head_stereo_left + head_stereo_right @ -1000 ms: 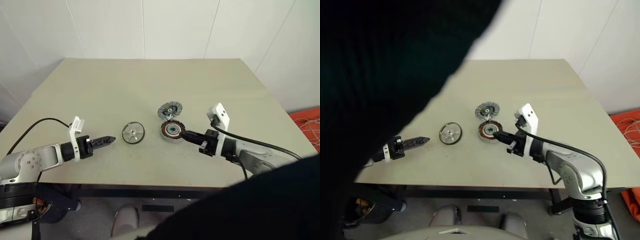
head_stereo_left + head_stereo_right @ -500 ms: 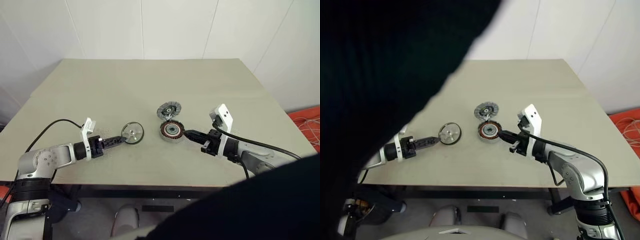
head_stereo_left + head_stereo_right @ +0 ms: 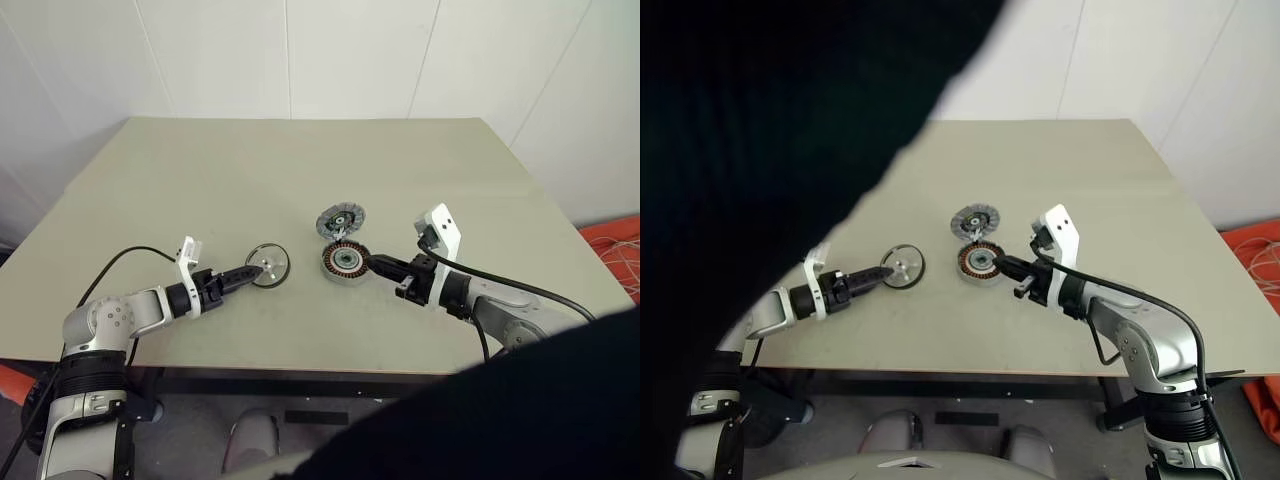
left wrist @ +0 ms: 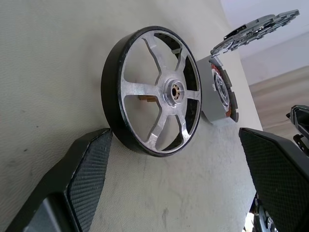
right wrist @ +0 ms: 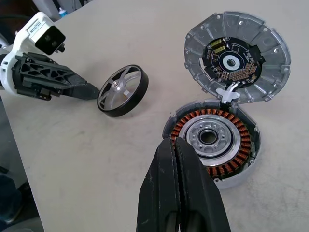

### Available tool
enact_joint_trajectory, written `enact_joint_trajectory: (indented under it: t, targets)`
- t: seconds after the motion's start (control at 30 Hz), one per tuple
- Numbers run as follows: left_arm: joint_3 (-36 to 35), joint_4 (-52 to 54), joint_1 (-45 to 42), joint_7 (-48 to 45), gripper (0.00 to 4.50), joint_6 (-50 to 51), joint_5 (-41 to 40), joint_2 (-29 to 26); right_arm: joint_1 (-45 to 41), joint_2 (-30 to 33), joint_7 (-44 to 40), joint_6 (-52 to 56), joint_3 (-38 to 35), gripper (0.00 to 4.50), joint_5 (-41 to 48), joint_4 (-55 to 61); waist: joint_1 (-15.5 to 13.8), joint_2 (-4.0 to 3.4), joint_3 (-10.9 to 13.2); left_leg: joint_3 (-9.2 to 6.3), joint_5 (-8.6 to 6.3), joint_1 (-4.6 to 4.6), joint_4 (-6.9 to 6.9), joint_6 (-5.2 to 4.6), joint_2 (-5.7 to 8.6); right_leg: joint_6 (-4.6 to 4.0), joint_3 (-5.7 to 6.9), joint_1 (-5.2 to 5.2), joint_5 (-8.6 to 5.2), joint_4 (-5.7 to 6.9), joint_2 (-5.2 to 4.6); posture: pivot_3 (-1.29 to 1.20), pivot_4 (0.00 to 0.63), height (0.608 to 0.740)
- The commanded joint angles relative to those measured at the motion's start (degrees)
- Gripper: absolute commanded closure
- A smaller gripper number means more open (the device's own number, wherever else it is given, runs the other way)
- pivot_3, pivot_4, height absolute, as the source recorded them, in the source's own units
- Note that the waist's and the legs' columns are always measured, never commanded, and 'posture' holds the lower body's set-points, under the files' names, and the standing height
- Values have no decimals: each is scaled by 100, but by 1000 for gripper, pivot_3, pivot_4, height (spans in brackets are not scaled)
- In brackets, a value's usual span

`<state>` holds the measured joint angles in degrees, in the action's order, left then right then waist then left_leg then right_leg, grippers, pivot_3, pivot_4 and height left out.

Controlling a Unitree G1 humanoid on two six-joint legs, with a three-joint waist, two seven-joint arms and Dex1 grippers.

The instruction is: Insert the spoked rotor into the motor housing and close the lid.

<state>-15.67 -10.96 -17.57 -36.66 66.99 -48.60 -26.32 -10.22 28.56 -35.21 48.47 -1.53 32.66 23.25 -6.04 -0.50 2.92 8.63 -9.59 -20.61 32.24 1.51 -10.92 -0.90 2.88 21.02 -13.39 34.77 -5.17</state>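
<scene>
Even, soft indoor light with faint shadows on the pale table (image 3: 200, 180). A large dark out-of-focus shape blocks the right eye view's left side and the left eye view's lower right corner. Wrist views are sharp, with mild glare on metal.

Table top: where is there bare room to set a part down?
The far half of the table, behind the lid, is bare, and so is the near strip between the two arms. The middle is crowded: left pincer, spoked rotor, motor housing and right pincer sit close.
</scene>
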Motion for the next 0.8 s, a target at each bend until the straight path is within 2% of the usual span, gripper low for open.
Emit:
enact_joint_trajectory:
  t: [0.03,0.37,0.8]
  targets:
    - [36,-188,-130,55,43,-85,143,74,-157,-20,63,-103,-123,4500,40,22,-10,0,0,0,0,0,0,0,0,0,0,0,0,0,0,0,0,740]
    - [134,-654,-516,175,43,-263,394,557,-310,-84,238,-111,-122,4500,30,-47,-159,-11,0,-2,2,19,0,4,4,7,0,-23,-4,-7,-9,0,0,740]
    - [41,-239,-561,196,43,-71,276,779,-300,-84,308,-92,-82,4500,37,13,-169,-10,0,-10,3,-5,-3,4,4,19,-1,-13,-5,-24,-21,0,0,740]
